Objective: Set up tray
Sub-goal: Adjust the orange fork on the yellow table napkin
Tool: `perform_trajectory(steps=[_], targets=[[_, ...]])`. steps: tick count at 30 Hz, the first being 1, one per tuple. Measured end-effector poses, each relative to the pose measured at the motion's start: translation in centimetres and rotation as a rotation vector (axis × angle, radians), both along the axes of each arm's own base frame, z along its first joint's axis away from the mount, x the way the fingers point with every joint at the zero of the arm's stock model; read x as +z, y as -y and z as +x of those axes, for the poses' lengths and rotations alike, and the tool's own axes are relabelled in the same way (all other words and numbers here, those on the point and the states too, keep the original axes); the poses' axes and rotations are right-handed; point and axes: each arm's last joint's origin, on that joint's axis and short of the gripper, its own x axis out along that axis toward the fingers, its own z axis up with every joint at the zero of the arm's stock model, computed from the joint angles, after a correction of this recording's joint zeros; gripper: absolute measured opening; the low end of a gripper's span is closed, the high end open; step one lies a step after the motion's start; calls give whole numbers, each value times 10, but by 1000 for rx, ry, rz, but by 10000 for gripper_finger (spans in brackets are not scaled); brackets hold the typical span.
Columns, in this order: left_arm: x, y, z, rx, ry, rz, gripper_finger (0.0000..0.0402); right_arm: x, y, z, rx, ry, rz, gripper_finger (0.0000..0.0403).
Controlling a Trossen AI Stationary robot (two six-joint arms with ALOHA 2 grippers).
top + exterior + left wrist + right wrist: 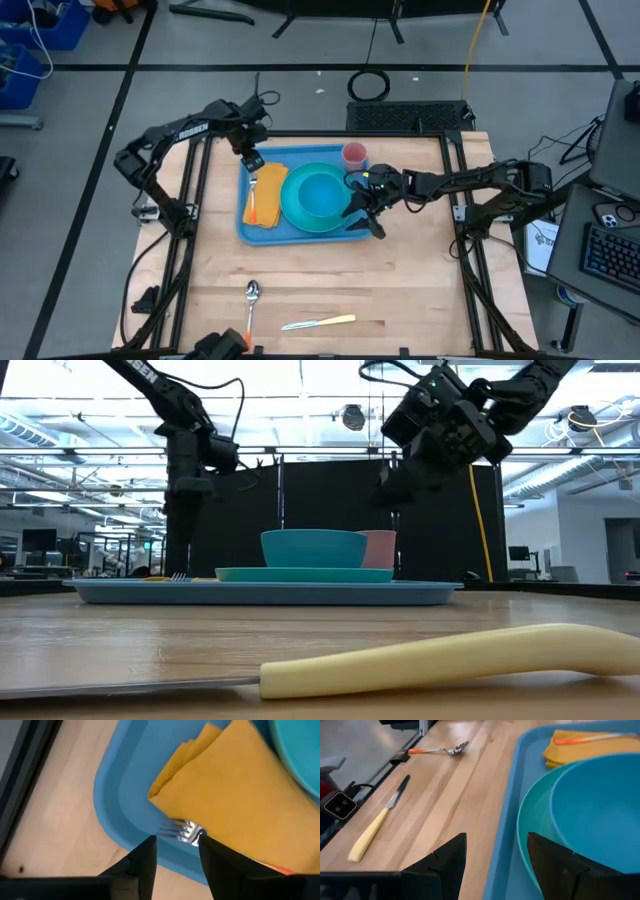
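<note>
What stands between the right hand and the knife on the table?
Nothing visible. The right hand hovers open over the tray's near edge, beside the plate. From there to the yellow-handled knife lies bare wood; the spoon lies off to the side.

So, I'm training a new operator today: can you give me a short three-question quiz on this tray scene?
1. True or false: the fork lies on the napkin.
2. Which cutlery is off the tray? A) knife and spoon B) fork only C) none
3. Fill in: the bowl sits on the ____.

Key: 1 true; 2 A; 3 plate.
</note>
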Motion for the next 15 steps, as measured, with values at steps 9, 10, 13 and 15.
perform_trajectory(steps=[9,10,13,15], targets=[[-1,0,-7,-72,-10,-40,136,-17,-4,-11,-26,-23,52,199],[-1,0,-6,-86,-7,-39,136,-18,-4,-11,-30,-28,59,199],[0,1,-3,-126,17,-29,136,-21,-6,-13,-34,-44,75,199],[-1,1,-2,-136,17,-28,136,-24,-8,-15,-29,-56,78,199]])
